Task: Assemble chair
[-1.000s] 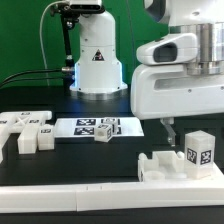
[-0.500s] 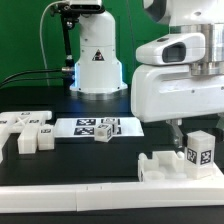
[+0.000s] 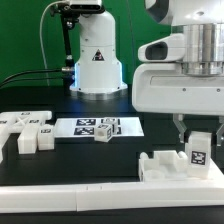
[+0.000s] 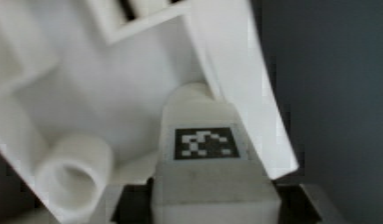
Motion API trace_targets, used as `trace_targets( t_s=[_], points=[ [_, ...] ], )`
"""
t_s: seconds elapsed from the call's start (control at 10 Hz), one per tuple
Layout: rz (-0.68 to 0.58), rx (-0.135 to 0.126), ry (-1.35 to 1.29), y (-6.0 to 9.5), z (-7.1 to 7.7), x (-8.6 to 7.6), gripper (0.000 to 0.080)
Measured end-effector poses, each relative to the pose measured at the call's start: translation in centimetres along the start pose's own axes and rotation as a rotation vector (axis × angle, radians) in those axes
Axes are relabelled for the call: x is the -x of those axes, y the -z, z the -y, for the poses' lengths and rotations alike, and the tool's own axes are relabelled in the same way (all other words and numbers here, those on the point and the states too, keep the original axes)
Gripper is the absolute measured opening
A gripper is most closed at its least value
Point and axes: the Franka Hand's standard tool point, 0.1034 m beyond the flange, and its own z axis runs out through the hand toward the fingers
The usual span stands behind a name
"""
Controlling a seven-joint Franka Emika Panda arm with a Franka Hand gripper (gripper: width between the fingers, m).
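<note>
A white chair block (image 3: 199, 150) with a black-and-white tag stands at the exterior view's right, against a larger white chair part (image 3: 163, 166). My gripper (image 3: 190, 136) points down over the block from above. In the wrist view the tagged block (image 4: 209, 150) fills the gap between my two dark fingers (image 4: 138, 203), and both touch its sides. My gripper (image 4: 214, 208) is shut on this block. The larger white part (image 4: 72, 95) lies beside it, with a round socket (image 4: 71, 177) showing.
More white chair pieces (image 3: 25, 131) lie at the exterior view's left. The marker board (image 3: 80, 127) lies mid-table with a small tagged cube (image 3: 103, 130) on it. A long white border rail (image 3: 70, 186) runs along the front. The arm's base (image 3: 97, 60) stands behind.
My gripper has stayed over the tagged block and its fingers have closed in from wide open onto the block's sides. The block now leans slightly.
</note>
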Motion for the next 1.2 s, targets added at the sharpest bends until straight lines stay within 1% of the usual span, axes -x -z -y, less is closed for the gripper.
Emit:
trace_targets(
  t_s=[0.1, 0.2, 0.3, 0.5, 0.6, 0.7, 0.8, 0.9, 1.0, 1.1, 1.2],
  points=[
    [0.008, 0.008, -0.122, 0.12, 0.1, -0.03, 0.0282],
    [0.018, -0.008, -0.334, 0.07, 0.21, -0.08, 0.0282],
    [0.031, -0.017, -0.494, 0.21, 0.35, -0.18, 0.0282],
    [0.05, -0.021, -0.672, 0.23, 0.28, -0.27, 0.0284],
    [0.053, -0.021, -0.686, 0.2, 0.31, -0.2, 0.0284],
    [0.052, -0.022, -0.665, 0.19, 0.31, -0.2, 0.0389],
    [0.05, -0.02, -0.603, 0.12, 0.29, -0.13, 0.0527],
    [0.039, -0.007, -0.458, -0.15, 0.33, 0.33, 0.0611],
    [0.039, -0.012, -0.33, -0.23, 0.26, 0.29, 0.0611],
    [0.03, -0.02, -0.108, -0.33, -0.08, -0.24, 0.0643],
    [0.035, -0.005, 0.057, -0.37, 0.11, 0.29, 0.0648]
  ],
)
